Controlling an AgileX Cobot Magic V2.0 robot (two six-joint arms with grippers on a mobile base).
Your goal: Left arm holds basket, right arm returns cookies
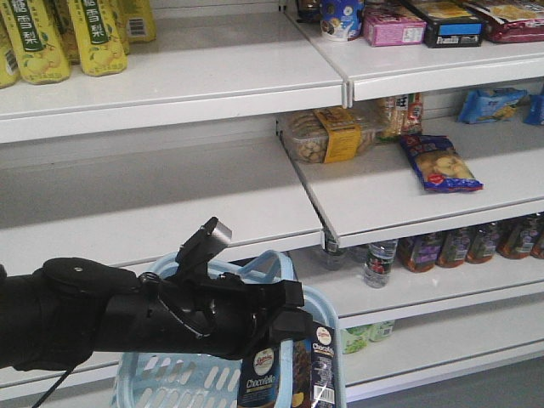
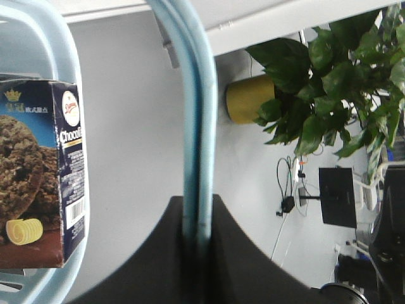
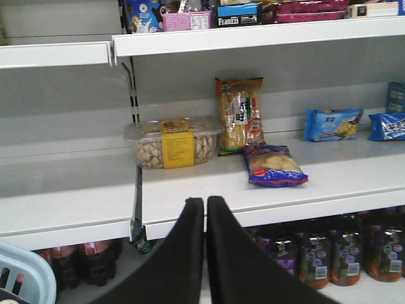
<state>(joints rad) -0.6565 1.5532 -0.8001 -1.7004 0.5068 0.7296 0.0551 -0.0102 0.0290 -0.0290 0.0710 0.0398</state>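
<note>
Shelving: white unit fills the front view, two bays; the middle board in the left bay is bare, goods sit in the right bay and on the top boards

Left arm: comes in from the near left, low in the front view, and reaches right over the basket

Basket: light blue, hanging near the bottom centre in front of the lower shelves; one corner of it also shows low left in the right wrist view

Plant: leafy, in a yellow pot, far right in the left wrist view

Cookies: box stands upright inside the basket at its right end, against the wall; the logo and barcode side is readable in the left wrist view, and no gripper is on it

Left gripper: jaws clamped on the basket handle, with both blue loops pinched between the fingers

Right gripper: fingers pressed together with only a hairline gap, nothing in them; it faces the right bay's middle shelf, well clear of the goods

Yellow bottles: far left on the top board

Tub: clear, yellow label, at the left end of the right bay's middle shelf

Bag: blue snack pack lying flat, right of the tub and nearer the shelf edge
</note>
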